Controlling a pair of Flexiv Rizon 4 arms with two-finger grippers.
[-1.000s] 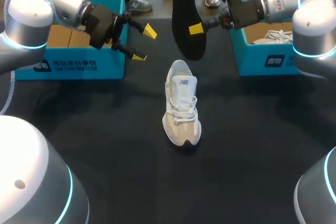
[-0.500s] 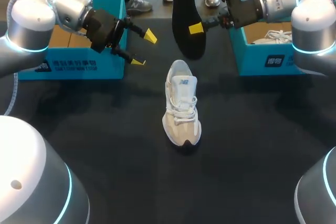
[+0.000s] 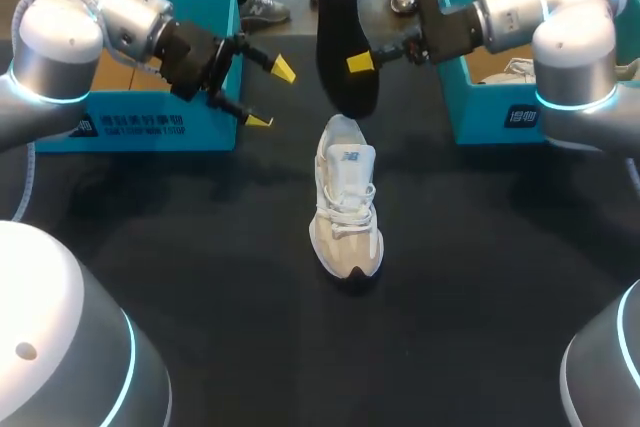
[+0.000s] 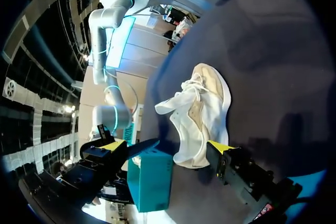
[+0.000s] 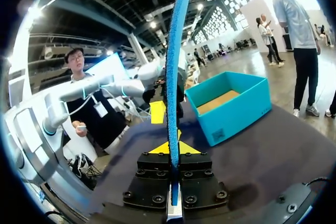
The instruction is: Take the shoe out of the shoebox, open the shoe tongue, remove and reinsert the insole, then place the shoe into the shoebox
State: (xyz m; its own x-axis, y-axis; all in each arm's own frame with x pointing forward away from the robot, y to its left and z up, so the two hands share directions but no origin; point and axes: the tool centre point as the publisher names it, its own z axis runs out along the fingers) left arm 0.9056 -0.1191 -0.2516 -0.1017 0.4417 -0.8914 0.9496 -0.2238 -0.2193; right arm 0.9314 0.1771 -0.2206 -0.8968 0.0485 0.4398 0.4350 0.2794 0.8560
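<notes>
A white and beige shoe (image 3: 345,197) lies on the dark table, its toe pointing toward me; it also shows ahead of the fingers in the left wrist view (image 4: 199,114). My right gripper (image 3: 362,60) is shut on a black insole (image 3: 338,37) that hangs upright, its lower end just above the shoe's heel opening. In the right wrist view the insole (image 5: 172,77) stands edge-on, with a blue side, clamped in the right gripper (image 5: 172,148). My left gripper (image 3: 271,95) stands open to the left of the insole, in front of the left shoebox (image 3: 150,127), with nothing between its fingers (image 4: 220,148).
A second teal shoebox (image 3: 495,117) at the back right holds another white shoe (image 3: 520,69). The left box (image 5: 231,108) looks open, showing a brown cardboard bottom. Both boxes flank the shoe near the table's far edge.
My right gripper has carried the insole a little to the left, so its lower end now hangs over the shoe's heel. The left gripper has barely shifted. The shoe has not moved.
</notes>
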